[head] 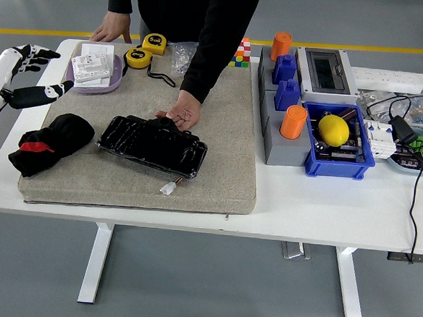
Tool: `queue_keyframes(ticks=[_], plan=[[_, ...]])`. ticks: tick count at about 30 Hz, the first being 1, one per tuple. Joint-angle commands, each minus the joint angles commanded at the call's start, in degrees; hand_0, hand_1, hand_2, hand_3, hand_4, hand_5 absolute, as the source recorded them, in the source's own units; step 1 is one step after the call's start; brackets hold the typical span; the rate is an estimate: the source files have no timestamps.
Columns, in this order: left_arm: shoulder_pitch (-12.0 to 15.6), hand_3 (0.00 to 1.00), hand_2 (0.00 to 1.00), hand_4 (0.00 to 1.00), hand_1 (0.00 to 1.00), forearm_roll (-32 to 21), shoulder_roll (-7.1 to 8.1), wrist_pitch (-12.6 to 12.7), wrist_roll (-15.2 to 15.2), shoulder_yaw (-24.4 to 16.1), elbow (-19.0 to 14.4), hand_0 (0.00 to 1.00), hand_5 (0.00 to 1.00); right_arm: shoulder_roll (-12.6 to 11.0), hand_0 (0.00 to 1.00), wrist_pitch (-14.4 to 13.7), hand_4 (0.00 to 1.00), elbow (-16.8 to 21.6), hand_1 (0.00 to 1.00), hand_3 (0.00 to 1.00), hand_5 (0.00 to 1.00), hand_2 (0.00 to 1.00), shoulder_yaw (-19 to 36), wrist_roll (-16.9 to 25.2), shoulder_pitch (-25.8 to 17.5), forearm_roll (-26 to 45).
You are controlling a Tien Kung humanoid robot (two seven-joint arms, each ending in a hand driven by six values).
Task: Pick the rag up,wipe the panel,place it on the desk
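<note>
Left hand (30, 73) hovers at the frame's upper left, fingers spread and empty. Just below it, slightly rightward, the black rag (51, 144) lies bunched on the grey mat (228, 123), stretched diagonally from lower left to upper right. Right of the rag sits the black panel (153, 145), steadied by a person's hand (182, 114).

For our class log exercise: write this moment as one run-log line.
left hand: open, above rag | rag: on mat, untouched | panel: person's hand on it | right hand: not visible

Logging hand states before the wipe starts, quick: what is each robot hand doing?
Left robot hand: open, holding nothing, above the rag.
Right robot hand: not in view.
</note>
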Motion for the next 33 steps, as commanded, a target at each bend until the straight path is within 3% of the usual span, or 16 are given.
queue_keyframes(ticks=[12, 20, 33], plan=[[-0.58, 0.899, 0.916, 0.892, 0.923, 10.11, -0.77, -3.47, 6.62, 1.05, 2.99, 0.830, 0.295, 0.06, 0.742, 0.13, 0.998, -0.21, 0.698, 0.618, 0.539, 0.703, 0.03, -0.04, 0.00, -0.13], [-1.01, 0.906, 0.928, 0.895, 0.937, 13.32, -1.47, -4.95, 9.85, 2.52, 5.37, 0.834, 0.303, 0.14, 0.742, 0.15, 0.998, -0.27, 0.698, 0.618, 0.539, 0.702, 0.08, -0.05, -0.05, -0.21], [-0.97, 0.909, 0.931, 0.899, 0.938, 14.28, -2.84, -5.26, 11.05, 4.14, 8.55, 0.838, 0.316, 0.09, 0.742, 0.15, 0.998, -0.30, 0.698, 0.618, 0.540, 0.703, -0.23, -0.10, -0.20, -0.19]])
